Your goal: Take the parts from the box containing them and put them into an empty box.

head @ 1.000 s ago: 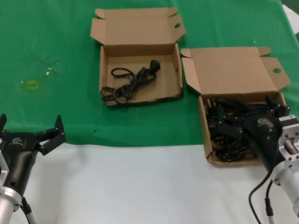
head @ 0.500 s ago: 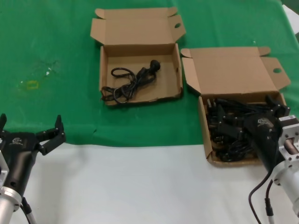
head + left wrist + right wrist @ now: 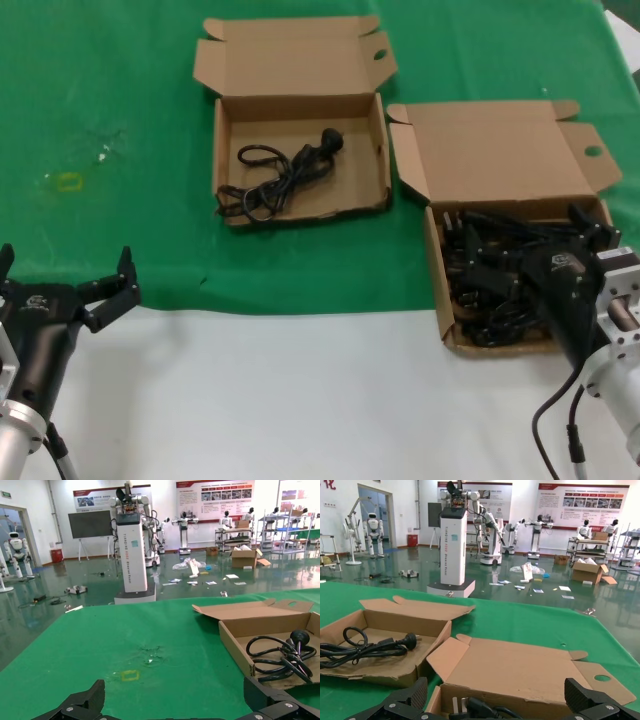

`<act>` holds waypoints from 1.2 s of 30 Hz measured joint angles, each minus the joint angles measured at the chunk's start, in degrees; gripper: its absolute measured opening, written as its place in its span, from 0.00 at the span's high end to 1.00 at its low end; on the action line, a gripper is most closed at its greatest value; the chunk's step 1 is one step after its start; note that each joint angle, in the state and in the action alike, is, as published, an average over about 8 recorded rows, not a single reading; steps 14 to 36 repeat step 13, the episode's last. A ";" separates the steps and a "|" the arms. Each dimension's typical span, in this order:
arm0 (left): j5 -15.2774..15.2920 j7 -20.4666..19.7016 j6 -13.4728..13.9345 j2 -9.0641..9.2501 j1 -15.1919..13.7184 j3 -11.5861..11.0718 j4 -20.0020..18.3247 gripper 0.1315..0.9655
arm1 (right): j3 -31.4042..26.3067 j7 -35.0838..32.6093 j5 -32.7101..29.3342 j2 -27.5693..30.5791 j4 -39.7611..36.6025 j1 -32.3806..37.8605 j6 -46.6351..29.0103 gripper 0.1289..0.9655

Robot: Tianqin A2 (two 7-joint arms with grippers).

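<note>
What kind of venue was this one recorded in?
Likely a robotics lab or showroom hall: humanoid robots stand on a glossy floor, poster boards line the wall, and the work sits on a green-covered table.

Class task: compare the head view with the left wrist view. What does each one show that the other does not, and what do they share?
Of the two, only the head view shows the box full of cords with the right gripper above it, and the white table edge in front.

Of the two, only the left wrist view shows the hall beyond the table, with a white robot stand and a wall screen.

Both show the left gripper, open and idle, the green cloth, and the other box holding one cord.
</note>
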 joint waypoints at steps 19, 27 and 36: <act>0.00 0.00 0.00 0.00 0.00 0.00 0.00 0.00 | 0.00 0.00 0.00 0.00 0.00 0.00 0.00 0.00; 0.00 0.00 0.00 0.00 0.00 0.00 0.00 0.00 | 0.00 0.00 0.00 0.00 0.00 0.00 0.00 0.00; 0.00 0.00 0.00 0.00 0.00 0.00 0.00 0.00 | 0.00 0.00 0.00 0.00 0.00 0.00 0.00 0.00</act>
